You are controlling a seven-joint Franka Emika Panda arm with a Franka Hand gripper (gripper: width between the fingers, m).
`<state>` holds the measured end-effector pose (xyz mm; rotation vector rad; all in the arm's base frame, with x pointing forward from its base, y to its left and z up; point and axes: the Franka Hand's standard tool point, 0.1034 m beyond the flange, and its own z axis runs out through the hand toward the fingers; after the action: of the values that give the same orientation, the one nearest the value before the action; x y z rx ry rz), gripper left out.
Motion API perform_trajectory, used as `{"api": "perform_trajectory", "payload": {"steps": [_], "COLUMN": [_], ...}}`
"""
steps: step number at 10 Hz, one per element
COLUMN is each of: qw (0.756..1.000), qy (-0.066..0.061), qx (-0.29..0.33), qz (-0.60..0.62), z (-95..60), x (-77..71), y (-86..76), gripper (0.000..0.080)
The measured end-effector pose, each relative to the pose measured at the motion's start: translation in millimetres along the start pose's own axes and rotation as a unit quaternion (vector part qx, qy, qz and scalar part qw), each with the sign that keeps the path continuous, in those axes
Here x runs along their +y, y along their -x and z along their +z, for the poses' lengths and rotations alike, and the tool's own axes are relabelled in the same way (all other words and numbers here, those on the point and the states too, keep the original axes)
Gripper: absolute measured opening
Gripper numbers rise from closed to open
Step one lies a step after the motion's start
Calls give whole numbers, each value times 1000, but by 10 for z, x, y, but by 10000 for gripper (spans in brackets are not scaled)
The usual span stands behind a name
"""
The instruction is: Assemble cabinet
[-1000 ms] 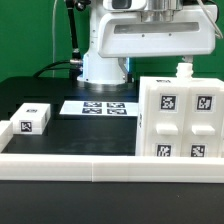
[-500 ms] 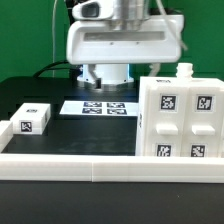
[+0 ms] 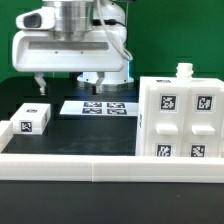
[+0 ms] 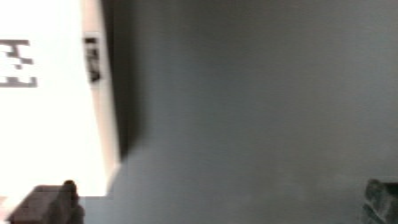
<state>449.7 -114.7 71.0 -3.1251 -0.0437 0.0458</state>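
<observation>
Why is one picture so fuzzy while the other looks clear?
Wrist view: soft all over, the tag on the white piece smeared, its white washed out against the dark table, perhaps too near to focus. Exterior view: tags on the cabinet body read crisply; the arm looks slightly softer.

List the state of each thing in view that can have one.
End effector: open, holding nothing.
Cabinet body: upright on the table, not grasped.
Small panel: lying loose on the table, not grasped.
Marker board: flat on the table.
</observation>
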Motion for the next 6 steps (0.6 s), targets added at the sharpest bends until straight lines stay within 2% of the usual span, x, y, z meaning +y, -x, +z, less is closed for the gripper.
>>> {"api": "perform_trajectory", "payload": {"steps": [2,6], "qw": [1000,1000], "qy": [3,6], "qx": [-1,-3], "qz": [-11,-12], "z": [19,37], "x": [389,613], "y": [99,180], "gripper": [797,797]}}
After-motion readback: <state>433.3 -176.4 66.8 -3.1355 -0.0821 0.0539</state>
